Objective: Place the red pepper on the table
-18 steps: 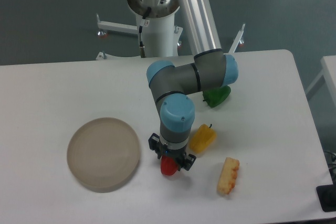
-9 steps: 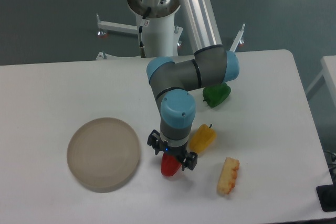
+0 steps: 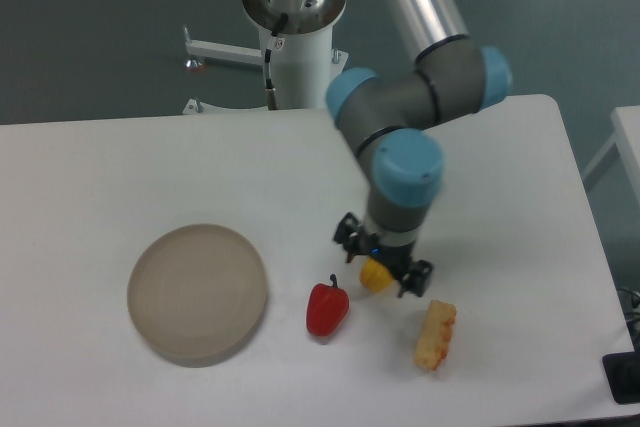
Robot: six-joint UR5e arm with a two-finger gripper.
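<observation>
The red pepper lies on the white table, just right of the round plate, with its dark stem pointing up. It is free of the gripper. My gripper is to the right of the red pepper, apart from it, and hangs open over the yellow pepper. My wrist hides most of the yellow pepper. Nothing is held between the fingers.
A round beige plate lies at the front left. A yellow-and-red corn-like piece lies at the front right, close to the gripper. The green pepper is hidden behind my arm.
My gripper has let go of the red pepper, which now lies on the table, and the arm has swung right to above the yellow pepper.
</observation>
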